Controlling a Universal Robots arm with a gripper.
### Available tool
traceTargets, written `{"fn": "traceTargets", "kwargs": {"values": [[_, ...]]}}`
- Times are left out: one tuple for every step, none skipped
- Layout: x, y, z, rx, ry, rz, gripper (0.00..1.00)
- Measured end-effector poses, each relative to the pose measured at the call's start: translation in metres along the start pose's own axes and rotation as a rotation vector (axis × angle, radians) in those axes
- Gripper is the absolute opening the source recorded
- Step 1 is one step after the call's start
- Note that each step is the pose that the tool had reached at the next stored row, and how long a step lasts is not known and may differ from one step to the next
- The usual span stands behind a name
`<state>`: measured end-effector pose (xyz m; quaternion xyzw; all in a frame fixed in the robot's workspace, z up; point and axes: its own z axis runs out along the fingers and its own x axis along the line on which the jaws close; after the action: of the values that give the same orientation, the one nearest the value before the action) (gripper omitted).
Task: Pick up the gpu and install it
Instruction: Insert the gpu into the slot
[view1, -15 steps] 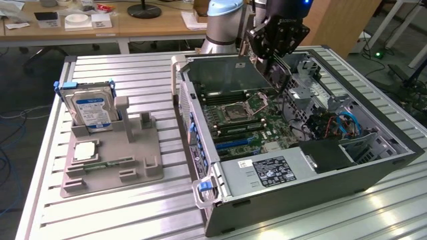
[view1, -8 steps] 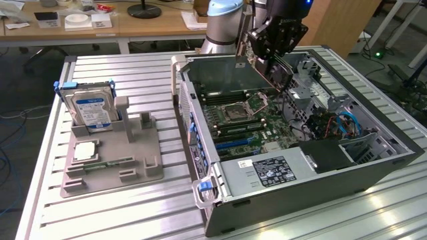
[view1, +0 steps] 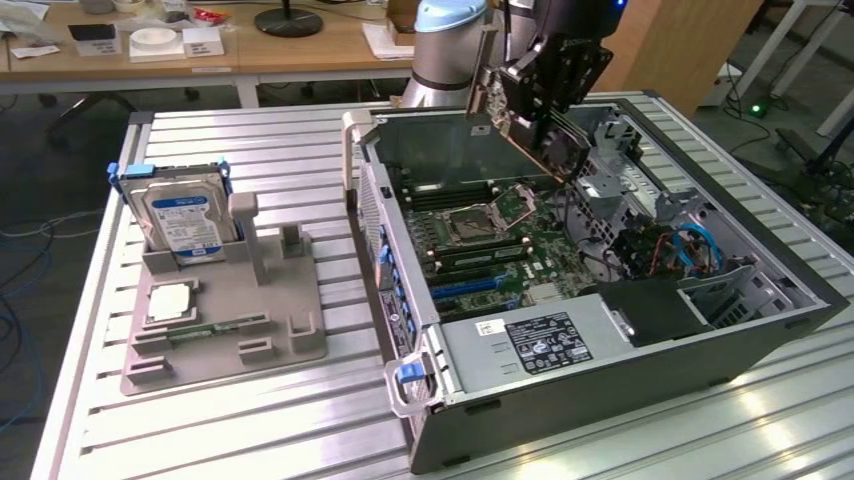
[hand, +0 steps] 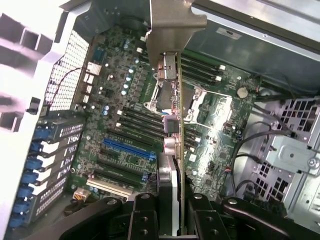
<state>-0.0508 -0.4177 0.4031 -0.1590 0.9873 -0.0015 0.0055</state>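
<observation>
The gpu in hand above motherboard

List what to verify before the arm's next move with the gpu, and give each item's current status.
1. The gripper is shut on the gpu: ok.
2. The gpu is over the open case: ok.
3. The blue slot on the motherboard is unoccupied: ok.
4. The gpu edge is lined up with the blue slot: cannot tell.
5. The gpu is seated in a slot: not ok, it is held above the board.
</observation>
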Motion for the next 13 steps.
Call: {"fn": "traceTargets", "kwargs": {"values": [[0.0,-0.0001,0.0,-0.0001,0.0,-0.01,0.28],[0.0001,-0.0002,0.0,-0.0002,-0.0001,-0.02,0.28],[0.0001,-0.0003,0.0,-0.0003,-0.0001,-0.03,0.28],[0.0002,-0.0005,0.0,-0.0004,-0.0002,-0.041,0.28],[0.0002,-0.0006,0.0,-0.0005,-0.0002,-0.051,0.28],[0.0002,-0.0007,0.0,-0.0006,-0.0003,-0.061,0.28],[0.0003,-0.0008,0.0,-0.0007,-0.0003,-0.072,0.28],[0.0003,-0.0009,0.0001,-0.0009,-0.0004,-0.082,0.28],[0.0003,-0.001,0.0,-0.0009,-0.0004,-0.093,0.28],[0.0004,-0.001,0.0,-0.0011,-0.0005,-0.104,0.28],[0.0004,-0.0012,0.0,-0.0012,-0.0006,-0.114,0.28],[0.0004,-0.0012,0.0001,-0.0013,-0.0006,-0.124,0.28],[0.0004,-0.0013,0.0001,-0.0014,-0.0007,-0.135,0.28]]}}
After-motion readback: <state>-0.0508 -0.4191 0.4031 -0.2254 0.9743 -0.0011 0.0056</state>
